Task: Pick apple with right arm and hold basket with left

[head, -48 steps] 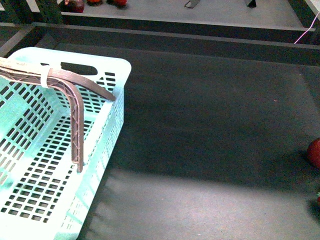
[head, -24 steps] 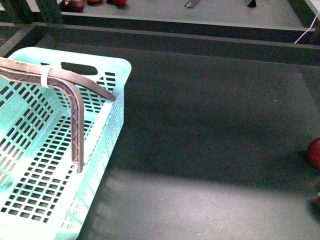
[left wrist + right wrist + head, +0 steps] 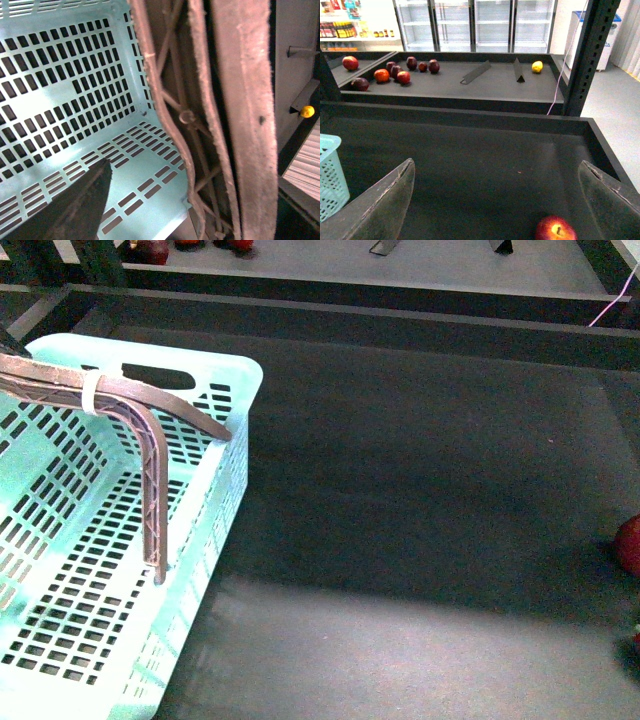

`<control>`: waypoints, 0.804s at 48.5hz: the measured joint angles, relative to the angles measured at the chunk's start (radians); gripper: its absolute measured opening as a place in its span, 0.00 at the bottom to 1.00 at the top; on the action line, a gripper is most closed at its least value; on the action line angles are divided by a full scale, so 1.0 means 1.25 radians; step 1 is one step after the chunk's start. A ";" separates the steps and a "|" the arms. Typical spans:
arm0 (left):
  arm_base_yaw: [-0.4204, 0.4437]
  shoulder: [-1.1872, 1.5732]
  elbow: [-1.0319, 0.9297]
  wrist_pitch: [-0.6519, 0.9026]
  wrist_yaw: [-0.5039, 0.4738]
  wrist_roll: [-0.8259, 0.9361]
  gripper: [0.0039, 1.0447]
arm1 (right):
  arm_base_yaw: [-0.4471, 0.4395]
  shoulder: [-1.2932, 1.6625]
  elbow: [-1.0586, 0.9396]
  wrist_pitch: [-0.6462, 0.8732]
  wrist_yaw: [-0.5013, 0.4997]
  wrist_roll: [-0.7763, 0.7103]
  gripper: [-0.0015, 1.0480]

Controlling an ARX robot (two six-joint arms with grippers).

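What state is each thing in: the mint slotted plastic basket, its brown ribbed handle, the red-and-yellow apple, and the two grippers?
Mint slotted plastic basket: upright, nothing visible inside.
Brown ribbed handle: raised above the basket.
Round red-and-yellow apple: resting on the dark table, ungripped.
Right gripper: open, empty.
Left gripper: at the handle; open.

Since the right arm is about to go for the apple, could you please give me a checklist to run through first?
1. Right claw open: ok, fingers spread wide.
2. Apple in view: ok, on the dark shelf, nothing touching it.
3. Apple within right claw's span: ok, ahead, nearer one finger.
4. Left claw gripping basket handle: no, both fingers show, spread on either side of it.
5. Basket away from apple: ok, far apart in front view.
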 joint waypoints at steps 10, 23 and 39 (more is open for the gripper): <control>-0.003 0.022 0.033 -0.016 -0.008 -0.009 0.48 | 0.000 0.000 0.000 0.000 0.000 0.000 0.92; -0.009 0.025 0.052 -0.030 -0.009 -0.063 0.20 | 0.000 0.000 0.000 0.000 0.000 0.000 0.92; -0.027 -0.028 0.041 -0.061 -0.017 -0.026 0.19 | 0.000 0.000 0.000 0.000 0.000 0.000 0.92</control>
